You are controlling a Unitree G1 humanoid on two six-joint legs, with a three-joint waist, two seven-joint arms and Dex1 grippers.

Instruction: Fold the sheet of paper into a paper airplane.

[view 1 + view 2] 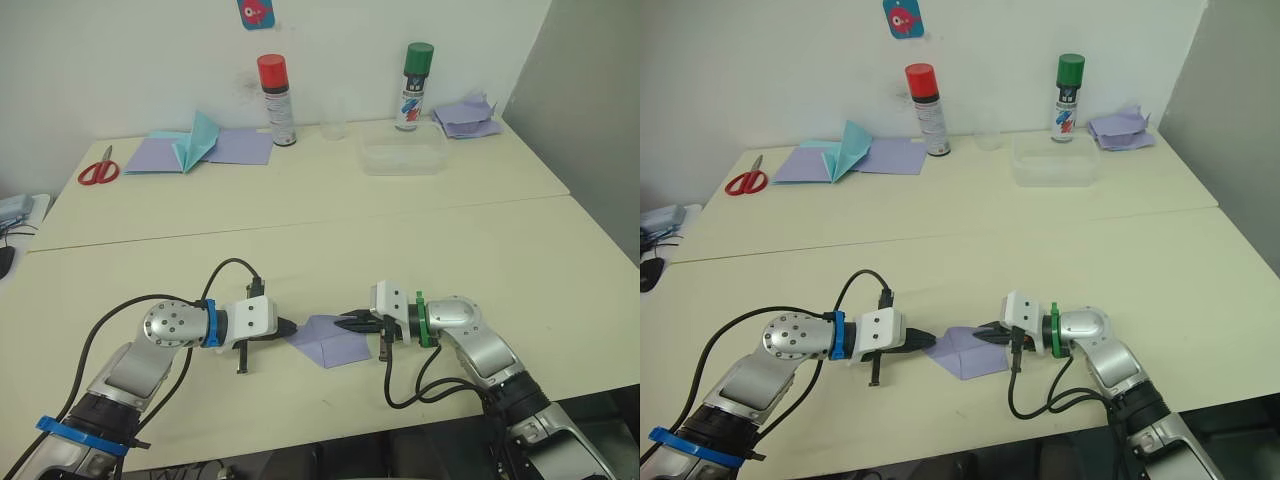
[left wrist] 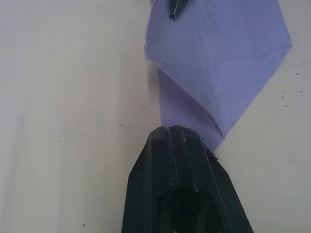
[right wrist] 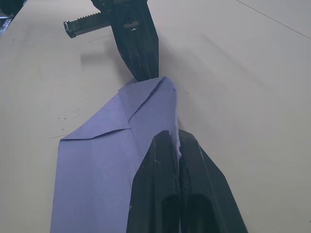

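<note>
Both hands [image 1: 288, 327] [image 1: 345, 322] — pinching sheet of paper [image 1: 330, 343]

Even, bright indoor light falls from above, with no glare on the cream table [image 1: 420, 250]. Shadows are soft and short: a faint one lies under the left gripper [image 3: 141, 73] in the right wrist view. Both wrist views blur their own near fingers; the head views stay sharp throughout.
</note>
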